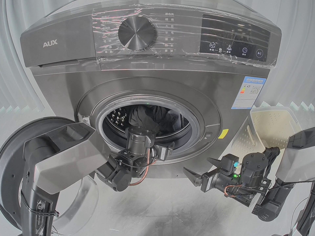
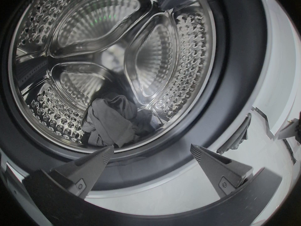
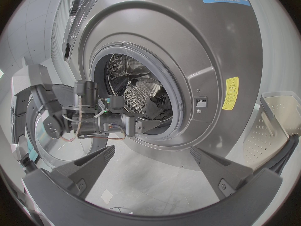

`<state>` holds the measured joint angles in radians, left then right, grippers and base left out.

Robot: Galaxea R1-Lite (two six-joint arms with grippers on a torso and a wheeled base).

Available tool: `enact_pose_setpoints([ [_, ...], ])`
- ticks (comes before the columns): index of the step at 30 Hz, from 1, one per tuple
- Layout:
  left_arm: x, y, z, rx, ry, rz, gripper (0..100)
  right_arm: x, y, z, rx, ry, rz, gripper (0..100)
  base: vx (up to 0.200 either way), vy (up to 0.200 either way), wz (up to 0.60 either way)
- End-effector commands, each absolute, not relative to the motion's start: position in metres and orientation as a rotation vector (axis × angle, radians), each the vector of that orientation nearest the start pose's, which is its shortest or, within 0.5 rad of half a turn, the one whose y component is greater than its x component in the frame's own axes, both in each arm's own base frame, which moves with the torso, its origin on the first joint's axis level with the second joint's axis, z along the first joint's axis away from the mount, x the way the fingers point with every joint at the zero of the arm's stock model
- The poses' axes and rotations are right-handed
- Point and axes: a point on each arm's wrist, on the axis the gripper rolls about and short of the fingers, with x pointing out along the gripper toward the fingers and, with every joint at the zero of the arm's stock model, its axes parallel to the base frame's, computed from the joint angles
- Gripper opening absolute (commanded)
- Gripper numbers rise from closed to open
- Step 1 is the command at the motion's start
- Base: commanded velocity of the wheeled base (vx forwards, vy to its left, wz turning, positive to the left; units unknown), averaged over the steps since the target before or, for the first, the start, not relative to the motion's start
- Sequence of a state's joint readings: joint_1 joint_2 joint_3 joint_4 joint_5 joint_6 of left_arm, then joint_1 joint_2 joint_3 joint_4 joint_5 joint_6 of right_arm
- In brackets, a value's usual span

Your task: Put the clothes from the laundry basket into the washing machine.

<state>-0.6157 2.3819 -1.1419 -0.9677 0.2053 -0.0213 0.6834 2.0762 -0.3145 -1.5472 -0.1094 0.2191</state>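
Note:
The grey front-loading washing machine (image 1: 147, 79) has its round opening uncovered. A bundle of dark clothes (image 1: 151, 117) lies inside the steel drum (image 2: 103, 32), low down near the rim (image 2: 109, 123), and it also appears through the opening (image 3: 158, 107). My left gripper (image 2: 150, 148) is open with nothing between its fingers and sits just outside the lower edge of the opening (image 1: 165, 149), pointing into the drum (image 3: 153, 123). My right gripper (image 1: 200, 171) hangs open and unloaded in front of the machine's lower right (image 3: 151, 148). The cream laundry basket (image 1: 272, 125) stands tipped beside the machine.
The machine's round door (image 1: 13, 167) is swung wide open to the left, close behind my left arm (image 3: 59, 142). The basket (image 3: 276, 123) leans at the machine's right side, next to my right arm. Grey floor (image 1: 170, 207) lies in front of the machine.

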Motion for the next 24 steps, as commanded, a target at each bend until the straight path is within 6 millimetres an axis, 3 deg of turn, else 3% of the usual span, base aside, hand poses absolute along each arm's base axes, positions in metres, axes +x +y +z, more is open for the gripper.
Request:
enact_pose_setpoints([
  [1, 0.329, -0.257, 0.060, 0.081, 0.228, -0.463, 100, 0.223, 0.177, 0.055, 0.128, 0.263, 0.543, 100, 0.000, 0.000, 0.00],
  [7, 0.294, -0.245, 0.077, 0.064, 0.209, -0.494, 100, 0.219, 0.174, 0.054, 0.120, 0.277, 0.540, 100, 0.000, 0.000, 0.00],
  [13, 0.244, -0.223, 0.102, 0.038, 0.175, -0.539, 100, 0.211, 0.167, 0.062, 0.117, 0.267, 0.536, 100, 0.000, 0.000, 0.00],
  [20, 0.167, -0.180, 0.127, -0.046, 0.186, -0.615, 100, 0.192, 0.157, 0.080, 0.097, 0.213, 0.498, 100, 0.000, 0.000, 0.00],
  [24, 0.148, -0.162, 0.138, -0.119, 0.163, -0.603, 100, 0.183, 0.148, 0.081, 0.089, 0.225, 0.474, 100, 0.000, 0.000, 0.00],
])
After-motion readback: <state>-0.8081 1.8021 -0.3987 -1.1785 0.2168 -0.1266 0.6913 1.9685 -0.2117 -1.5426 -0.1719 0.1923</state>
